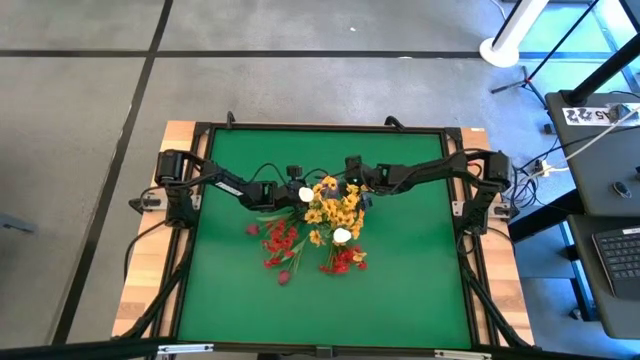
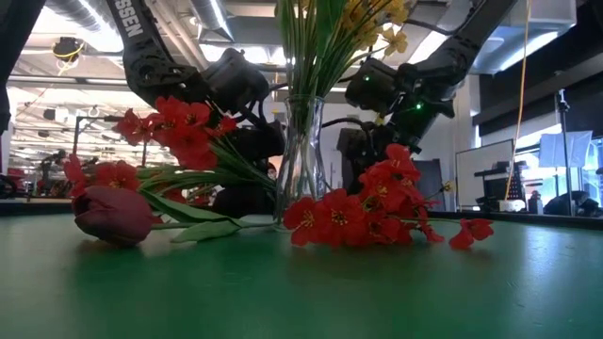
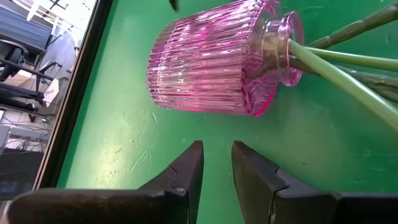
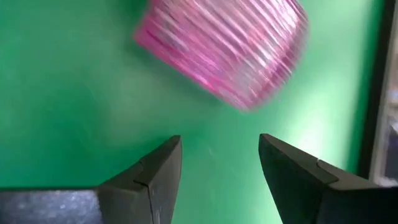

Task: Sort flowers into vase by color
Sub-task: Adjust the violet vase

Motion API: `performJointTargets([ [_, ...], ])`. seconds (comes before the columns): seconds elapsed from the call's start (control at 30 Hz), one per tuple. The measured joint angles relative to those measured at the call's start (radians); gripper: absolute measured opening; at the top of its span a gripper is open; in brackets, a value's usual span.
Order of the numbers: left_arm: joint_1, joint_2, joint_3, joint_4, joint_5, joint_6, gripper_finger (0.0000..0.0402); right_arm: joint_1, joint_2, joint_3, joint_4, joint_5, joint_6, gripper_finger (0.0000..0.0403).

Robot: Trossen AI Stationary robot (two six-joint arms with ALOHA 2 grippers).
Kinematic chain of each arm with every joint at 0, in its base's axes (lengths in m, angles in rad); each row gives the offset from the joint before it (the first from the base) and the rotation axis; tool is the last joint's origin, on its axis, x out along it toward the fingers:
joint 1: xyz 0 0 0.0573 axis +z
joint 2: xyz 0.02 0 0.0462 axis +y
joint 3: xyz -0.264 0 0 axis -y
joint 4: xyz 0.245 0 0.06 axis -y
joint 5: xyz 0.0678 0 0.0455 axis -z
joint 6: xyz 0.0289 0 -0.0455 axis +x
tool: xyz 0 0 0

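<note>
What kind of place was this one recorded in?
Probably a robotics lab or workshop: bare concrete floor around a green table, a desk with a keyboard beside it, and open ceiling lights over a large hall behind.

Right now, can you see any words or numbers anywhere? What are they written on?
"SSEN": white letters on a dark arm in the low view; the start of the word is cut off by the picture's edge.
White card on the desk to the right of the table, high view: dark marks, too small to read.
Keyboard there: keys too small to read.
Nothing is written on the vase, the flowers or the table.
</note>
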Motion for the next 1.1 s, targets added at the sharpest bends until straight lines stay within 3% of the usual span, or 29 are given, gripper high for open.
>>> performJointTargets([
  [0.17,0.000,0.000,0.000,-0.003,-0.003,-0.010,0.0081,0.000,-0.070,0.000,-0.098,0.110,0.069,0.0214],
  [0.37,0.001,0.000,0.000,-0.011,-0.004,-0.023,0.0081,-0.008,-0.187,0.000,-0.239,0.105,0.183,0.0193],
  [0.5,0.001,0.000,0.001,-0.022,-0.005,-0.031,0.0081,-0.022,-0.246,0.000,-0.292,0.089,0.213,0.0135],
  [0.63,0.002,0.000,0.001,-0.031,-0.007,-0.051,0.0081,-0.046,-0.292,0.000,-0.339,0.084,0.247,0.0050],
  [0.73,0.002,0.000,0.001,-0.037,-0.008,-0.054,0.0081,-0.072,-0.336,0.000,-0.389,0.024,0.286,0.0008],
  [0.93,0.002,0.000,0.001,-0.042,-0.008,-0.058,0.0081,-0.095,-0.446,-0.035,-0.421,-0.027,0.355,0.0044],
  [1.1,0.002,0.000,0.001,-0.043,-0.008,-0.073,0.0081,-0.092,-0.612,-0.152,-0.341,-0.050,0.413,0.0040],
])
